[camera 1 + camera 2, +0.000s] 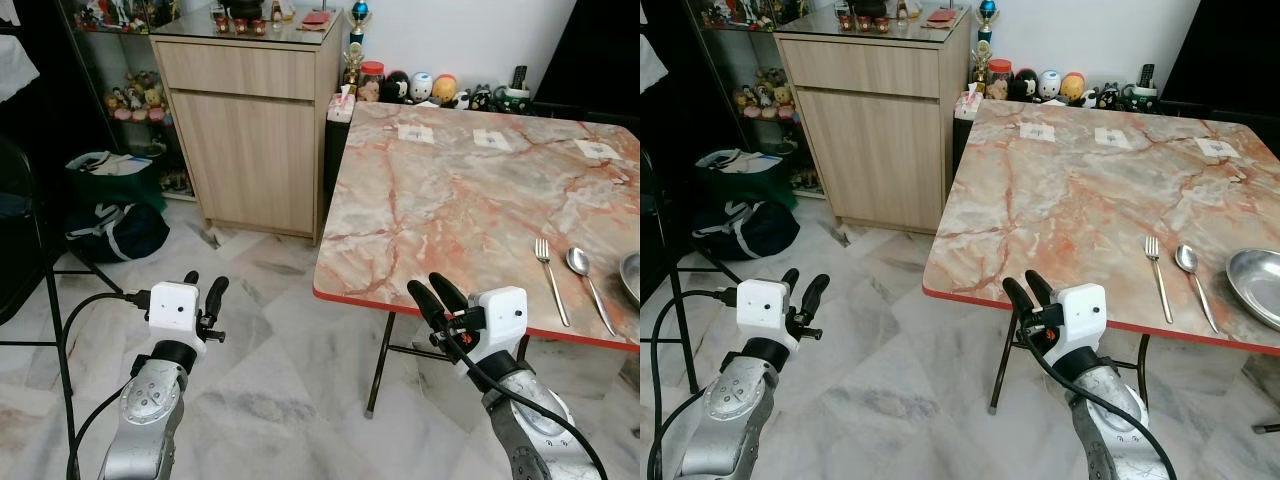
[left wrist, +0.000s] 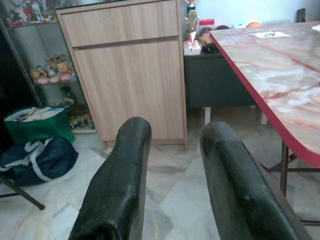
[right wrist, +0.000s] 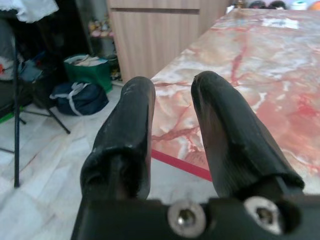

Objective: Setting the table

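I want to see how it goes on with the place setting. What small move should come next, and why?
Probably a short step or turn toward the table. The fork, spoon and metal plate already lie near its front edge, well to the right. Both the left gripper and the right gripper are open, hold nothing and hover short of the tabletop.

My head pair looked forward and down across the table and floor, sharing the cabinet (the right eye sat slightly further right). Each wrist camera looked low along its own fingers, close up; both shared the cabinet and table edge.
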### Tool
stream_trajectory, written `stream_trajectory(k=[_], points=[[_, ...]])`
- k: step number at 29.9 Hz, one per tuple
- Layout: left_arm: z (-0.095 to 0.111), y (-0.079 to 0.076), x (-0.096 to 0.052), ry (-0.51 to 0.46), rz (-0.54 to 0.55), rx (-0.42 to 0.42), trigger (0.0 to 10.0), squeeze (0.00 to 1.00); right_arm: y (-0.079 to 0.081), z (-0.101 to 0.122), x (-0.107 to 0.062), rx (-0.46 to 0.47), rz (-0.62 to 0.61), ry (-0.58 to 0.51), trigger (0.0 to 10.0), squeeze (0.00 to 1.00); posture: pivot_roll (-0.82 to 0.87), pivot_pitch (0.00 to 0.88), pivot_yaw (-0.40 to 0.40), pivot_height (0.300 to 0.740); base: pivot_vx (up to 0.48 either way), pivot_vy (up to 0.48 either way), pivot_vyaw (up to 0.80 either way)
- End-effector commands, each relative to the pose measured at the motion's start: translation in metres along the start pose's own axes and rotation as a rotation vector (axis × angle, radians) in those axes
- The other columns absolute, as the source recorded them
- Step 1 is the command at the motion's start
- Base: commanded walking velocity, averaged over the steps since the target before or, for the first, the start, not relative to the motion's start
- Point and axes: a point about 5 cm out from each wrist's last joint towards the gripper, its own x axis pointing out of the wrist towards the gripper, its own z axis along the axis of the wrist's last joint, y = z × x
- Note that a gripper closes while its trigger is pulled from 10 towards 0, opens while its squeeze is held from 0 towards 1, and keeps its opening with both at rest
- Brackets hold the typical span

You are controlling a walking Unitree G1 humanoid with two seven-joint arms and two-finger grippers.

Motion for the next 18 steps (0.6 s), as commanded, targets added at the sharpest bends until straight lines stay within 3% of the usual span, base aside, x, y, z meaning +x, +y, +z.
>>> stream_trajectory(k=[1,9,13,18], points=[[0.005,0.000,0.000,-0.017,-0.009,-0.002,10.0,0.00,-0.007,0.001,0.001,0.002,-0.064,-0.013,10.0,0.00,0.08,0.000,-0.042,0.740,0.000,0.000,0.00],[0.003,-0.005,0.000,0.000,-0.049,0.046,10.0,0.00,-0.023,0.002,-0.003,-0.016,-0.267,-0.044,10.0,0.00,0.08,0.000,-0.037,0.740,0.000,0.000,0.00],[0.004,-0.004,-0.001,-0.002,-0.048,0.046,10.0,0.00,-0.045,0.003,-0.013,0.039,-0.536,-0.094,10.0,0.00,0.08,0.000,-0.030,0.740,0.000,-0.480,0.00],[0.004,-0.004,0.000,-0.003,-0.057,0.047,10.0,0.00,-0.043,-0.001,-0.016,0.036,-0.553,-0.083,10.0,0.00,0.08,0.000,-0.024,0.740,0.000,-0.480,0.00]])
